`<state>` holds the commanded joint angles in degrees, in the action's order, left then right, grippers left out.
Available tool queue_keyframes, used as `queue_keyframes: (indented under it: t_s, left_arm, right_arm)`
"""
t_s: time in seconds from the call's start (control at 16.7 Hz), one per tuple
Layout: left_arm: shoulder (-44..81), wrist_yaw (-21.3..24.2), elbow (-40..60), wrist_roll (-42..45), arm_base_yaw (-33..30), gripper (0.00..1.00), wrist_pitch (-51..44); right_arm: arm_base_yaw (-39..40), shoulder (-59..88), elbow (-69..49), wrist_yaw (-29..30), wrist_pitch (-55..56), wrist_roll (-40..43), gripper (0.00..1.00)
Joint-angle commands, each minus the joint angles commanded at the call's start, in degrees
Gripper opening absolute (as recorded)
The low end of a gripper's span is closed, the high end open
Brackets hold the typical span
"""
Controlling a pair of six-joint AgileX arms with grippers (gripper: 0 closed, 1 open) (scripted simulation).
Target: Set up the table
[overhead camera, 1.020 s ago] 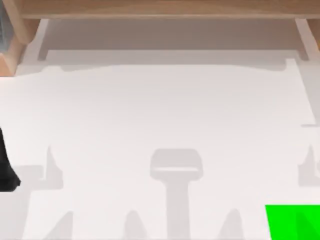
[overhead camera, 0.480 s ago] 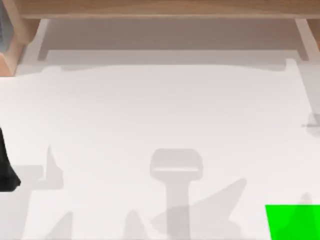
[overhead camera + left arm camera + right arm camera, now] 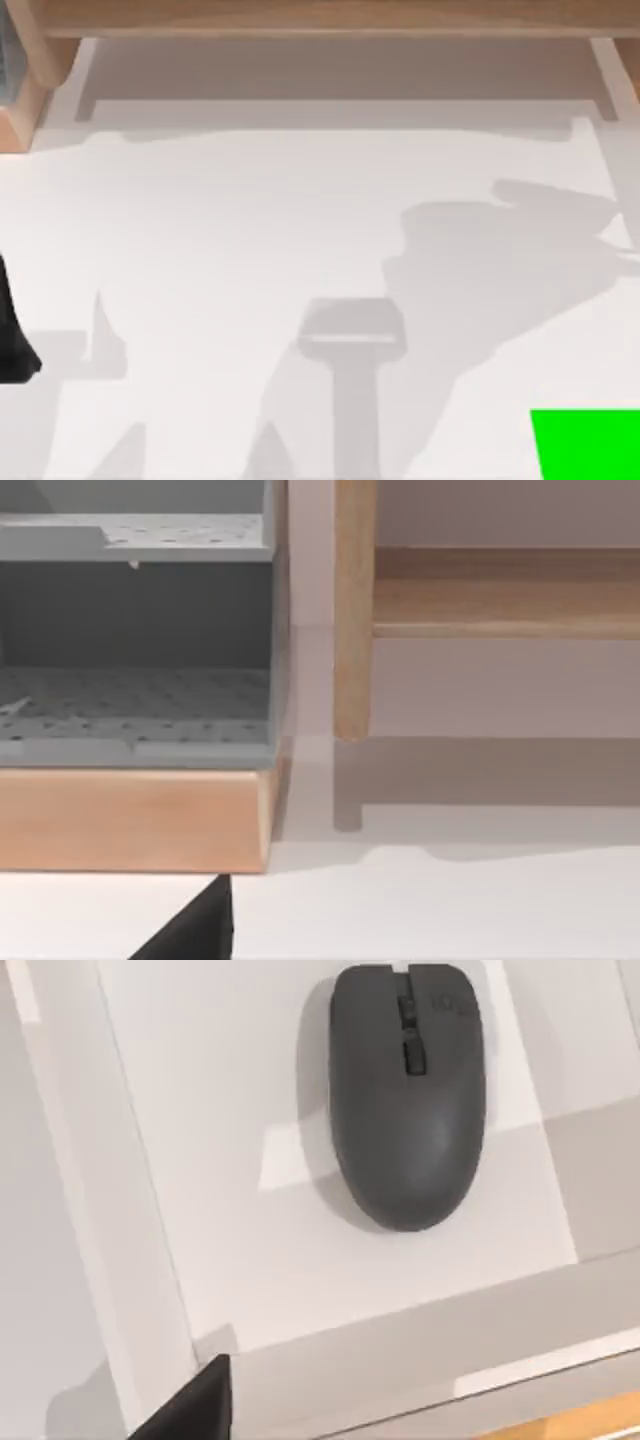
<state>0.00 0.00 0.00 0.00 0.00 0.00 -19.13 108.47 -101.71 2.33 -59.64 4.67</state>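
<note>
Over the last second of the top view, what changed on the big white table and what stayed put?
A broad grey shadow has spread across the right half of the flat white table, from the near edge toward the right side. The bright green square patch and the black object at the left edge stayed put.

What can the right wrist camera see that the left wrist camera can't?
Right wrist view: a dark grey computer mouse lying on a white surface.

Left wrist view: a grey perforated rack sitting on a wooden base, plus a wooden post and shelf.

Both: white surface of the table and a dark wedge at each picture's lower edge.
</note>
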Motion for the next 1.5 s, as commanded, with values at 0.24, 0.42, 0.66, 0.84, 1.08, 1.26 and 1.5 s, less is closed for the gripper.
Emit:
queue_keyframes:
  t_s: [0.24,0.42,0.66,0.84,1.08,1.26,1.5]
  left_arm:
    - [0.0,0.0,0.0,0.0,0.0,1.00,0.0]
    - [0.0,0.0,0.0,0.0,0.0,1.00,0.0]
    - [0.0,0.0,0.0,0.0,0.0,1.00,0.0]
    - [0.0,0.0,0.0,0.0,0.0,1.00,0.0]
    - [0.0,0.0,0.0,0.0,0.0,1.00,0.0]
    - [0.0,0.0,0.0,0.0,0.0,1.00,0.0]
    - [0.0,0.0,0.0,0.0,0.0,1.00,0.0]
  right_arm:
    - [-1.5,21.7,-20.1,-1.1,-8.8,2.7,1.00]
    - [-2.0,32.7,-29.9,-2.1,-13.0,4.0,1.00]
    - [-1.9,39.0,-35.9,-3.1,-14.7,4.5,1.00]
    - [-1.9,39.0,-36.0,-3.1,-14.7,4.5,1.00]
    - [-1.7,39.0,-35.7,-3.0,-14.5,4.4,1.00]
    - [-1.7,38.8,-35.1,-3.1,-14.1,4.4,1.00]
    - [-1.8,38.5,-34.0,-3.2,-13.2,4.5,1.00]
